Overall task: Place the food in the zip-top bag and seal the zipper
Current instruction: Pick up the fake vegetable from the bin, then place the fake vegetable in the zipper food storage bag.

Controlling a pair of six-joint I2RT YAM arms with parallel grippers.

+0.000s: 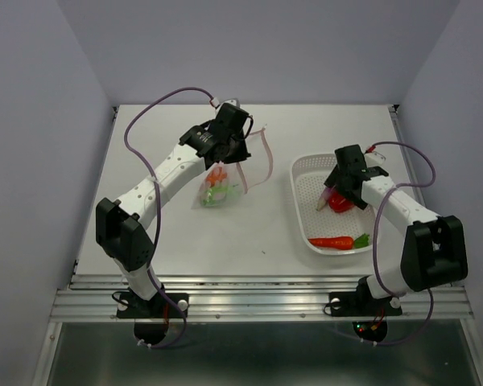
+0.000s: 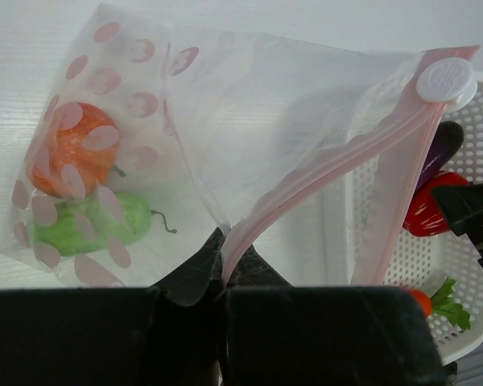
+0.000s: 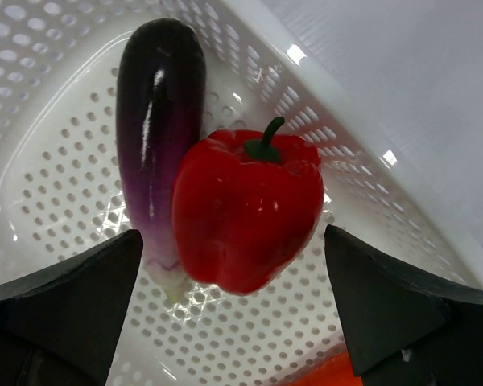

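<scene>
The white table (image 1: pixel 185 241) carries the perforated basket (image 1: pixel 306 173) right of centre in the top view, and the zip-top bag (image 2: pixel 249 112) left of centre. The left gripper (image 2: pixel 221 269) is clenched on the bag's pink zipper (image 2: pixel 322 165), and the bag's mouth gapes. The right gripper (image 3: pixel 232 241) is spread wide over the red pepper (image 3: pixel 245 213), grasping nothing. Eggplant (image 3: pixel 157 121), pepper and carrot (image 1: pixel 332 240) lie in the basket; pumpkin (image 2: pixel 76 153) and green pod (image 2: pixel 88 225) sit inside the bag.

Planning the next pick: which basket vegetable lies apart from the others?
The carrot, alone at the near end; pepper and eggplant lie together under the right end effector.
</scene>
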